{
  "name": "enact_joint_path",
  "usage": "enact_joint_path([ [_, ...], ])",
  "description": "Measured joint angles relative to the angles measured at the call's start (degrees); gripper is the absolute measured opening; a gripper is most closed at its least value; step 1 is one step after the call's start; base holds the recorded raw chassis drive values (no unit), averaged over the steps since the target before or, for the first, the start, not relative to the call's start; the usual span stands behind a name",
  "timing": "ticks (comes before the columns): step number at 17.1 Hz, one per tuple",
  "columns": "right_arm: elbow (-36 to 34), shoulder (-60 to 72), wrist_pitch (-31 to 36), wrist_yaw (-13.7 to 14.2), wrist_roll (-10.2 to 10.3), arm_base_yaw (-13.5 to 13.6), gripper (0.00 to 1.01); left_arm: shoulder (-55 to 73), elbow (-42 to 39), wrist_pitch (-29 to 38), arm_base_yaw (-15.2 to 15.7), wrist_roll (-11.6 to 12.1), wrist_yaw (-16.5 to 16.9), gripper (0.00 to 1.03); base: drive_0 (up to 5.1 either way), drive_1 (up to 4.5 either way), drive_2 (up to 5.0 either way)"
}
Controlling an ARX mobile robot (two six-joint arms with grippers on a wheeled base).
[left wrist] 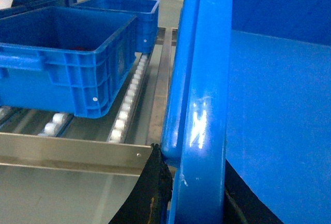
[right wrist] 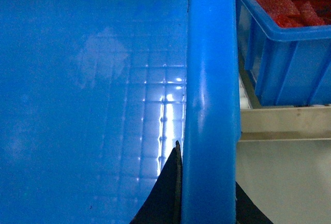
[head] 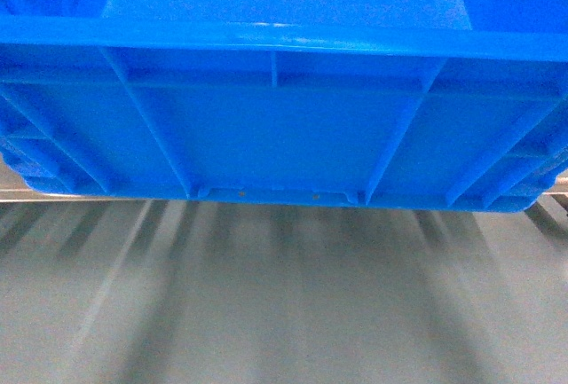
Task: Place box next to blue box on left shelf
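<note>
The box (head: pixel 284 136), a bright blue ribbed crate, fills the top of the head view, held up above the floor. My left gripper (left wrist: pixel 199 182) is shut on its left rim (left wrist: pixel 207 79), one black finger (left wrist: pixel 152 182) outside the wall and one inside. My right gripper (right wrist: pixel 209 188) is shut on the right rim (right wrist: pixel 209 79) in the same way. The left shelf (left wrist: pixel 77 149) lies just ahead and left in the left wrist view, with white roller tracks (left wrist: pixel 126 102). A blue box (left wrist: pixel 62 58) stands on those rollers, left of the held box.
A second blue crate (left wrist: pixel 129 14) sits farther back on the rollers. In the right wrist view another blue crate (right wrist: pixel 284 53) holding red pieces stands behind a steel lip (right wrist: pixel 284 123). Grey floor (head: pixel 284 313) looks streaked and blurred below the box.
</note>
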Motion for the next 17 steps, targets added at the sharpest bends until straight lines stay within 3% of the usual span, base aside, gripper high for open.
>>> enact_joint_path([
  [17, 0.0, 0.0, 0.0, 0.0, 0.0, 0.0, 0.08, 0.0, 0.0, 0.0, 0.0, 0.0, 0.0, 0.14, 0.1, 4.36, -4.2],
])
